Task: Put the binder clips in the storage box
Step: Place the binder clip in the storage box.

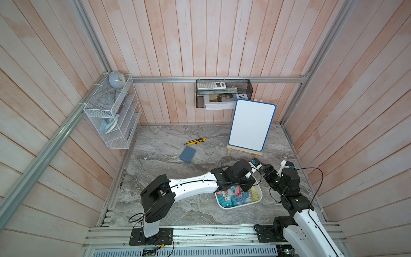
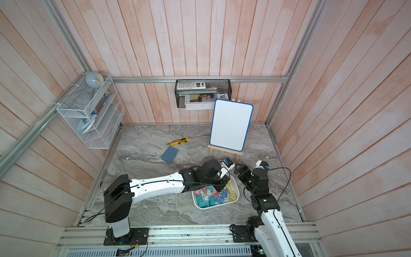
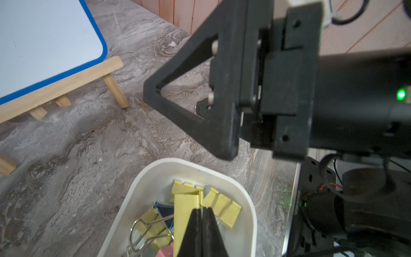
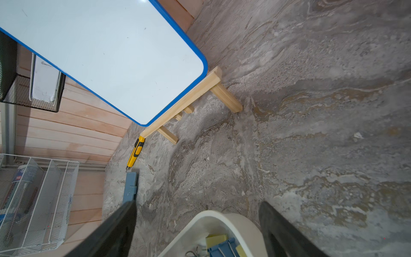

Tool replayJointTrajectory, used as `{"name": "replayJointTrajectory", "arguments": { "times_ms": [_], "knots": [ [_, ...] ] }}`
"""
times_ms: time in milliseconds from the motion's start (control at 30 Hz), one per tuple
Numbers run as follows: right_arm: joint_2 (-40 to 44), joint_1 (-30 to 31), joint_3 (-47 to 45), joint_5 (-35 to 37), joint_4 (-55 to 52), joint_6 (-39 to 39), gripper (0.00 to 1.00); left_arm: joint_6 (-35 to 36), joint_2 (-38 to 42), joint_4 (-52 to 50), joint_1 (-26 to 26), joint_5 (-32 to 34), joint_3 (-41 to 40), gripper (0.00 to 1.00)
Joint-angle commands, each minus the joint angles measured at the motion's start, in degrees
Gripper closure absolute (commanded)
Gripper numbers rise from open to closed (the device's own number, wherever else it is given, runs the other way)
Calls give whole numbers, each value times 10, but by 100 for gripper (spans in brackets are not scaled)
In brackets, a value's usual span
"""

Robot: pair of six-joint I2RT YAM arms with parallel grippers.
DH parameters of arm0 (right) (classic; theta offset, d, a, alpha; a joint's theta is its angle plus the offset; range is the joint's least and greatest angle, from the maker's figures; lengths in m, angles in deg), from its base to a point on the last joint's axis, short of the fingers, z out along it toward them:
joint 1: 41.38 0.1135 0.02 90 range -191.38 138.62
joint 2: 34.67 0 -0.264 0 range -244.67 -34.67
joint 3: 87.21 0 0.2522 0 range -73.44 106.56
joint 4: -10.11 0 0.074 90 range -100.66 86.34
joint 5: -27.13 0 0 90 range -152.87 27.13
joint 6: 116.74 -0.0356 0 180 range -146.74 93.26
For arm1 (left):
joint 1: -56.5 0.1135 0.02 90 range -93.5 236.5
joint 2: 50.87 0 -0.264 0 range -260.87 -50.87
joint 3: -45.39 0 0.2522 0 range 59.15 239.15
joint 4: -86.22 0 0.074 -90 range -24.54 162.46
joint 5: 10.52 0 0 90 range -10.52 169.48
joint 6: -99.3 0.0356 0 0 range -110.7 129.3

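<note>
Smooth white round-cornered box [image 3: 144,189] of pastel folded-metal clips [image 3: 184,204]; left gripper [image 3: 202,214] clenched on a clip above, right gripper [image 4: 198,207] spread.

The light is soft and even, and it comes from up high. My arms drop only pale, fuzzy shadows on the grey table [image 1: 178,211]. In both top views the wall boards bend near the edges. My left wrist view is dimmer. There my left claw [image 3: 202,222] looks dark and soft up close, and a green light [image 3: 401,94] glows. The whiteboard [image 4: 106,55] is bright but not glaring.
</note>
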Motion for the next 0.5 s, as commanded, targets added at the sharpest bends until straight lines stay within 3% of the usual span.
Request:
{"name": "replayJointTrajectory", "arguments": {
  "times_ms": [0,67,167,233,367,467],
  "knots": [
    [13,-8,-7,6,-24,0,10,-5,-34,29,-1,-17,25,100],
    [20,-9,-7,6,-32,6,10,-10,-41,34,-2,-21,27,97],
    [29,-11,-6,8,-39,17,10,-15,-39,38,-2,-17,22,72],
    [33,-12,-6,11,-41,23,10,-17,-28,42,-2,-9,17,62],
    [32,-13,-3,15,-36,39,10,-19,21,57,-2,22,-7,56],
    [29,-13,1,18,-24,66,10,-18,88,72,1,80,-41,55]
  ]
}}
